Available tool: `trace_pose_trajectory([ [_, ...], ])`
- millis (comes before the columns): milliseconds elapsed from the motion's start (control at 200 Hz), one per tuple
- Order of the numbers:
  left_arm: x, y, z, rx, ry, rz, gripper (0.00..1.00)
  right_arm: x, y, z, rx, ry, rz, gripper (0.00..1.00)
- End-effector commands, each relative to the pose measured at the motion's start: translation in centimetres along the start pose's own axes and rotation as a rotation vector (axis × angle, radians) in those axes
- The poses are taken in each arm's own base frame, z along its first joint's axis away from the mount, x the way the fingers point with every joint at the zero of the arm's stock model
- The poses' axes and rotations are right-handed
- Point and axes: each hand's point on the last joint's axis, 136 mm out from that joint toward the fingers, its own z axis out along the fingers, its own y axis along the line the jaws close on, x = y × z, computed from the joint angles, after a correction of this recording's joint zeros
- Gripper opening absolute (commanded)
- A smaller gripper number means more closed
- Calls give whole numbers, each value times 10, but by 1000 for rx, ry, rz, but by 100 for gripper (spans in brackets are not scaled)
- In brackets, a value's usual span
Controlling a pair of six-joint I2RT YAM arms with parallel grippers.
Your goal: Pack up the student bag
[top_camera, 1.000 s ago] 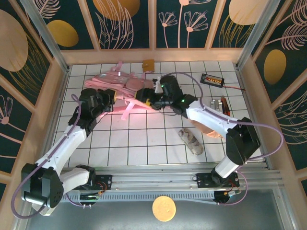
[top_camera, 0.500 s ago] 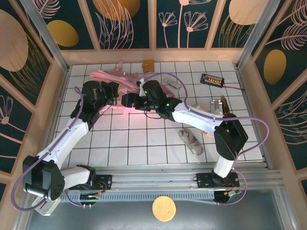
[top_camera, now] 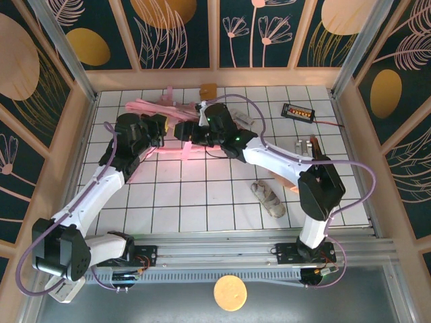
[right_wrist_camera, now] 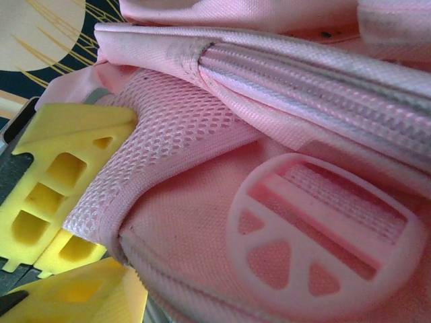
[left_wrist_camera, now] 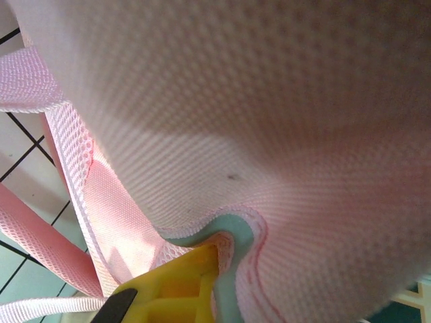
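Student bag (top_camera: 151, 108), pink, on table (top_camera: 202, 195), outline hard to make out. Left claw (top_camera: 163, 129) pinches its mesh; right claw (right_wrist_camera: 74, 235) straddles a mesh fold, grip impossible to tell.

You've got 1 student bag (top_camera: 149, 106), 2 arms — left arm (top_camera: 101, 192), right arm (top_camera: 286, 163) — 1 black gadget w/ red display (top_camera: 298, 112), 1 beige pouch (top_camera: 269, 199), 1 small brown square (top_camera: 208, 89).
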Motion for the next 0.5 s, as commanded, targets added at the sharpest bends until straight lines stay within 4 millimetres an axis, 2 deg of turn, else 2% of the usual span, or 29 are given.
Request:
trace_pose_trajectory([
  [0, 29, -56, -9, 169, 125, 14, 0, -29, 20, 3, -81, -68, -35, 59],
  [40, 30, -58, -9, 171, 128, 17, 0, -31, 20, 3, -84, -72, -32, 59],
  [220, 32, -55, -5, 158, 131, 19, 0, -40, 22, 3, -90, -89, -34, 46],
  [465, 38, -50, -2, 144, 145, 22, 0, -48, 13, 5, -35, -103, -18, 43],
  [475, 40, -60, -4, 162, 148, 26, 0, -49, 13, 5, -34, -103, -18, 43],
  [495, 41, -63, -5, 169, 150, 28, 0, -49, 13, 5, -33, -103, -17, 42],
])
